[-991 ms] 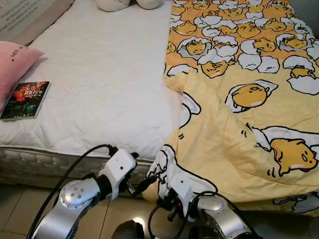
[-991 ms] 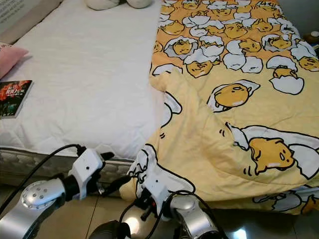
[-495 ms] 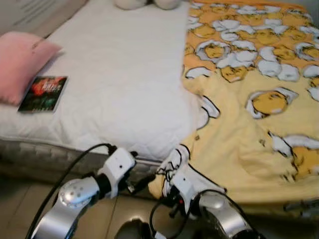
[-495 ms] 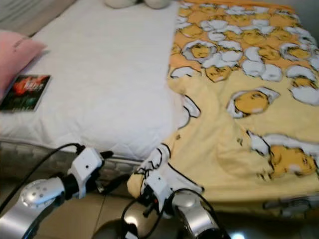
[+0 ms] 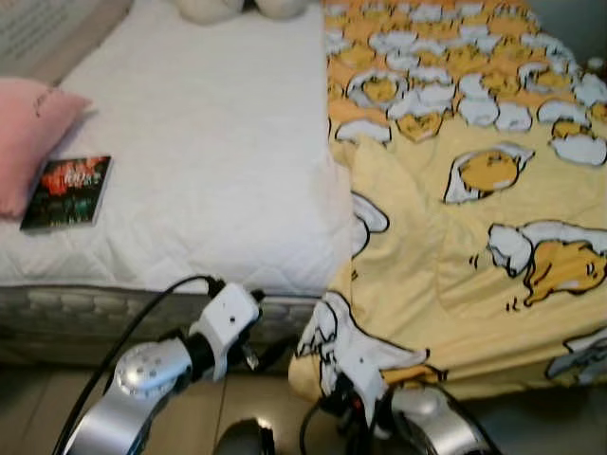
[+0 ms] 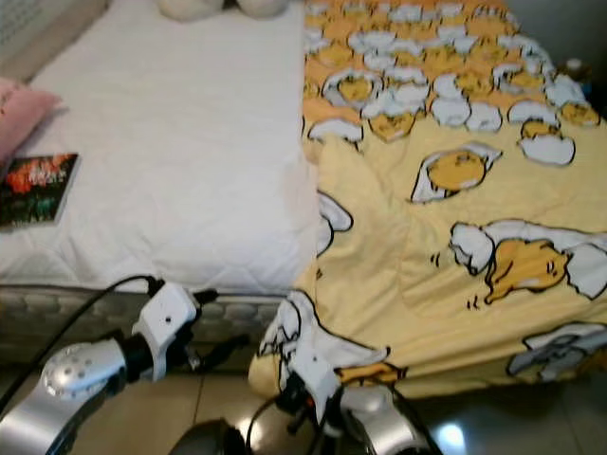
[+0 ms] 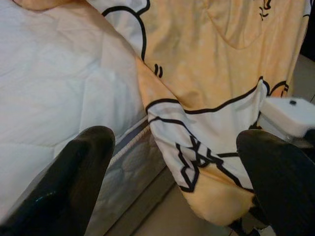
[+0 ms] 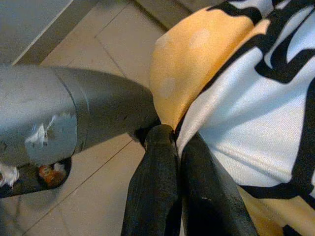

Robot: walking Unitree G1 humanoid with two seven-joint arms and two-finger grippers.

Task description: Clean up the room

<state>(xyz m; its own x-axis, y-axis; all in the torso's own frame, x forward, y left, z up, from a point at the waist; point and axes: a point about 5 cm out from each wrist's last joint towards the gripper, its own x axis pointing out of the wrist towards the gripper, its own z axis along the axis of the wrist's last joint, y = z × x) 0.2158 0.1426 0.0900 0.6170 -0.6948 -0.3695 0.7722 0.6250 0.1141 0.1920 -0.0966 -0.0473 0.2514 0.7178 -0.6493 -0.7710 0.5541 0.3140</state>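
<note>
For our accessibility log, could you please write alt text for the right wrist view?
The right gripper has its black fingers shut on a corner of the yellow cartoon-print blanket, above the tiled floor.

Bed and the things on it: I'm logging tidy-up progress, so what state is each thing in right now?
Blanket: spread over the right half, one corner hanging off the foot edge.
Mattress: left half bare.
Book: lying flat, closed, beside the pillow.
Pillow: resting at the left edge.
Right gripper: shut on the blanket corner.
Left gripper: open, facing the hanging corner.
</note>
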